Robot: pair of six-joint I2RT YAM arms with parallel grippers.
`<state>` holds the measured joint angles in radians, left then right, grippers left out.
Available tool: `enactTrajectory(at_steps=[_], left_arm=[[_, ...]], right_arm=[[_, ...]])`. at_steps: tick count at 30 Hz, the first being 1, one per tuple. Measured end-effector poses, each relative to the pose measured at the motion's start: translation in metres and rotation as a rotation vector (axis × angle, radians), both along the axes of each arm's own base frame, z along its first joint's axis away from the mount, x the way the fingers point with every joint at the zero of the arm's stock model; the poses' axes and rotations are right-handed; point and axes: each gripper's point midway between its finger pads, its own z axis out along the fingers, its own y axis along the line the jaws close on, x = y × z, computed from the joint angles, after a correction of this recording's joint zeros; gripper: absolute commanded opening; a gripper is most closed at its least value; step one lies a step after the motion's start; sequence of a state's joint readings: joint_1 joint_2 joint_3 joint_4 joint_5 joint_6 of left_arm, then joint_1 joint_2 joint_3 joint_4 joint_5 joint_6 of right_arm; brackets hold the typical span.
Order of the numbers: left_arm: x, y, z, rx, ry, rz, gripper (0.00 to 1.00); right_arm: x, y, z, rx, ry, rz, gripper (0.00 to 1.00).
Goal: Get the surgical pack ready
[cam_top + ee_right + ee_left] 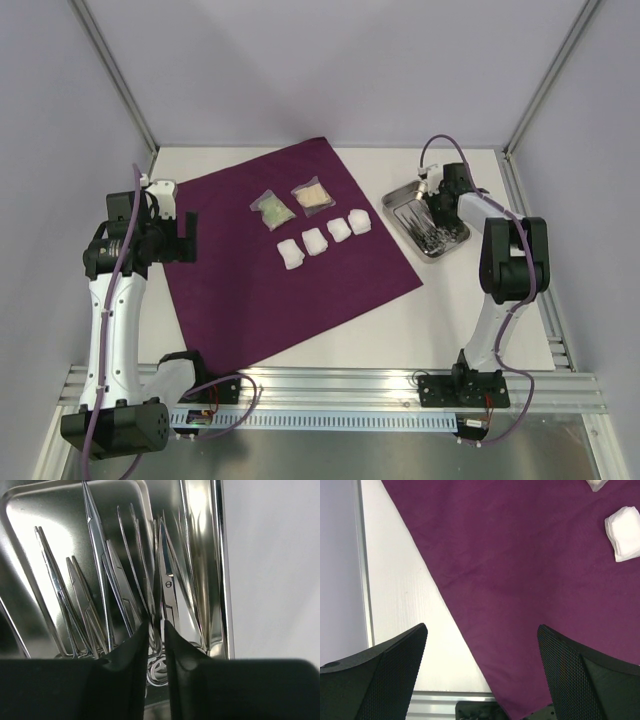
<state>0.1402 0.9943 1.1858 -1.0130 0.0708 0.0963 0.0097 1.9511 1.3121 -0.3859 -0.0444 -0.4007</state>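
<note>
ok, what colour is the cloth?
The cloth is plain deep purple; top external view shows it best.

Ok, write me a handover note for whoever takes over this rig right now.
Left hand: wide open, empty, above the purple cloth's left edge.
Right hand: down in the steel tray, fingers nearly together over the instruments; can't tell if it grips one.
Done: cloth spread flat; four gauze pads in a row and two clear packets lie on it.
To do: tray and instruments sit on bare table right of the cloth, probably next to go on; nothing is wrapped.
</note>
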Motion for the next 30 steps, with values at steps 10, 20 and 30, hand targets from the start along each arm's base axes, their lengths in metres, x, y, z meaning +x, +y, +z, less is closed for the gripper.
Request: enactTrajectory(at_steps=[10,20,30], left_arm=[[0.0,-0.001,0.001,-0.005,-0.003,-0.005,1.0],[0.004,-0.025,0.008,-0.111,-0.002,-0.089,0.8],[0.046,-0.131,-0.028,-0.312,0.195,-0.355,0.75]], right_arm=[[-0.001,0.002,0.033,-0.016,-0.028,-0.023,0.53],[0.001,0.044,0.166,0.058,-0.326,-0.169,0.65],[-0.053,0.106,0.148,0.363,-0.262,-0.251,0.62]])
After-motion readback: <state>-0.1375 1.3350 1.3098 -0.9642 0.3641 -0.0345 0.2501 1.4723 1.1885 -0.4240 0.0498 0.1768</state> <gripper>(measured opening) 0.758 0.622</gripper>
